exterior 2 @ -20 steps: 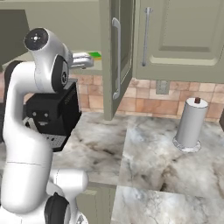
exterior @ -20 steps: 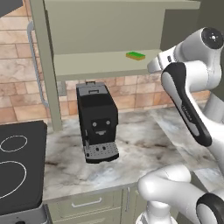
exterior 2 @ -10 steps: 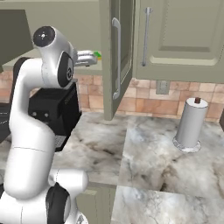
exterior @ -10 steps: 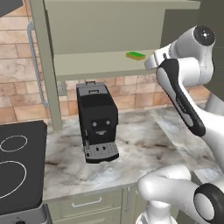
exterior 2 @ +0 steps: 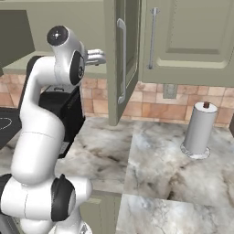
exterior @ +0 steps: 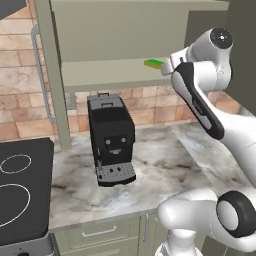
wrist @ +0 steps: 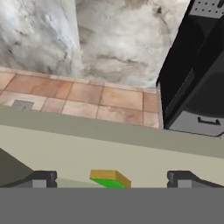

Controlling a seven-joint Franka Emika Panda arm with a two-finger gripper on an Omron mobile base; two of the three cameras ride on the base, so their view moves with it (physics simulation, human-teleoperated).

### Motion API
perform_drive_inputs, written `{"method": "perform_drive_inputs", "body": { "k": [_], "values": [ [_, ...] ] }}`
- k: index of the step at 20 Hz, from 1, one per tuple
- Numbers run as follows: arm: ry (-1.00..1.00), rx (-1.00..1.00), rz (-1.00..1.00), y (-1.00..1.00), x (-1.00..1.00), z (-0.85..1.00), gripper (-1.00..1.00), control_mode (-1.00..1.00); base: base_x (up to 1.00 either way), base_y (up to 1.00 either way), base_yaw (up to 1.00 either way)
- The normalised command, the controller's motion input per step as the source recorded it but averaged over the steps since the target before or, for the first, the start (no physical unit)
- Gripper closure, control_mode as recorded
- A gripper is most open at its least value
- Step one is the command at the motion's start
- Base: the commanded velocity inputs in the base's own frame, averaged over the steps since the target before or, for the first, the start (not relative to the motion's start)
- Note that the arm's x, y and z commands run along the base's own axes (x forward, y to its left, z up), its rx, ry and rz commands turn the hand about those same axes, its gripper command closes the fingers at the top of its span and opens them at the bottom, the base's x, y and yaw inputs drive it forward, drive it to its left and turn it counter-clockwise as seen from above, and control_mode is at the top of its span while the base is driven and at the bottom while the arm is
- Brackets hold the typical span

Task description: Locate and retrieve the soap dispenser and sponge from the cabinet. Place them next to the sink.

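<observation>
Kitchen here has a marbled grey-and-white counter with a terracotta brick-tile backsplash behind it. A black cooktop sits at the left end in the left base view, and a black coffee machine stands on the counter right under the open sage-green cabinet. Below the counter are matching pale green drawer fronts. In the right base view the cabinet door hangs open toward the camera with its long silver bar handle, and a paper towel roll stands upright on the counter well off to the right.

The sponge lies flat on the cabinet's inner shelf, set back from the shelf's front edge at the right end. It's green with a yellowish side. In the left base view its long axis runs roughly along the shelf front, angled a little. In the hand view the sponge sits between the two dark fingertips, yellow face toward the camera.

The gripper is up at shelf height just beside the sponge, jaws spread fully wide, one on each side of it and holding nothing.
</observation>
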Motion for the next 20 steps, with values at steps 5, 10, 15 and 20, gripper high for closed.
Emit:
{"method": "perform_drive_inputs", "body": {
  "k": [5, 10, 15, 20],
  "values": [
    [0.0, 0.0, 0.0, 0.0, 0.48, 0.0, -1.0, -1.0, 0.0, 0.0, 0.0],
    [0.0, 0.0, 0.0, 0.0, 0.47, 0.0, -1.0, -1.0, 0.0, 0.0, 0.0],
    [0.0, 0.0, 0.0, 0.0, 0.5, 0.0, -1.0, -1.0, 0.0, 0.0, 0.0],
    [0.0, 0.0, 0.0, -0.01, 0.55, 0.0, -1.0, -1.0, 0.0, 0.0, 0.0]
  ]
}}
